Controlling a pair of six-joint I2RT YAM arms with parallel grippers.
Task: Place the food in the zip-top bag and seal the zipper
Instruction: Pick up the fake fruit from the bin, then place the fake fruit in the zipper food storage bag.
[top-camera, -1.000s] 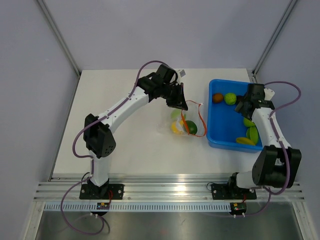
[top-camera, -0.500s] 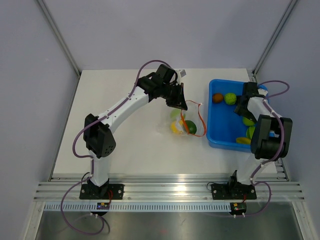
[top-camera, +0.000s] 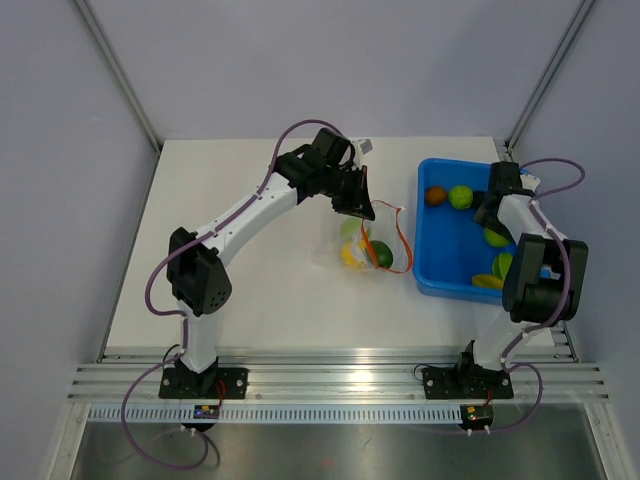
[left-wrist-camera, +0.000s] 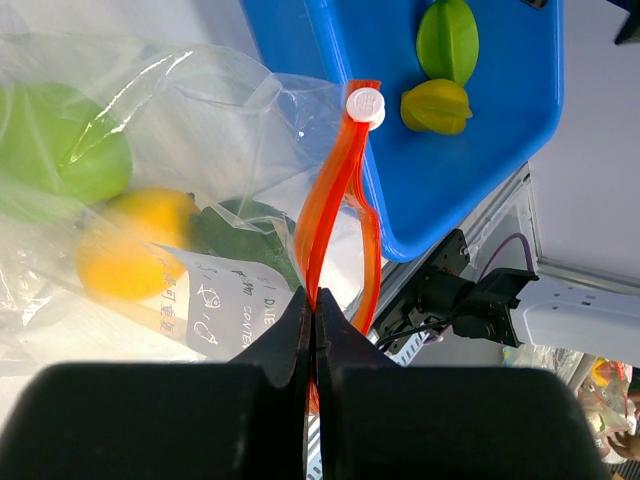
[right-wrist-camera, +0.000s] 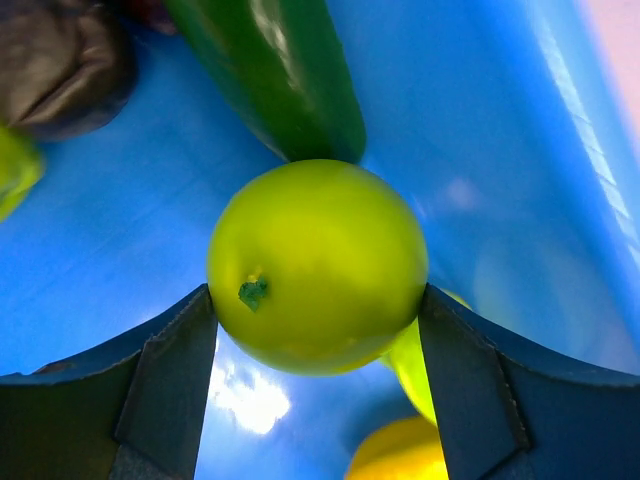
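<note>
The clear zip-top bag (top-camera: 362, 246) lies on the table left of the blue tray, its mouth open. Through the plastic show a light green fruit (left-wrist-camera: 60, 150), a yellow one (left-wrist-camera: 125, 250) and a dark green one (left-wrist-camera: 245, 235). My left gripper (left-wrist-camera: 313, 300) is shut on the red-orange zipper (left-wrist-camera: 335, 200), below its white slider (left-wrist-camera: 365, 104). My right gripper (right-wrist-camera: 315, 300) reaches down into the tray, and both its fingers (right-wrist-camera: 170, 380) touch the sides of a round yellow-green fruit (right-wrist-camera: 315, 265). In the top view the right gripper (top-camera: 485, 208) is over the tray's far half.
The blue tray (top-camera: 450, 255) holds more food: a brown piece (right-wrist-camera: 60, 60), a long dark green one (right-wrist-camera: 290, 70), a green starfruit (left-wrist-camera: 447, 40) and a yellow one (left-wrist-camera: 435, 107). The tray's wall stands close beside the bag's mouth.
My right arm has folded in toward the far end of the tray, and its jaws have narrowed onto the round green fruit. The left arm and the bag have not moved.
</note>
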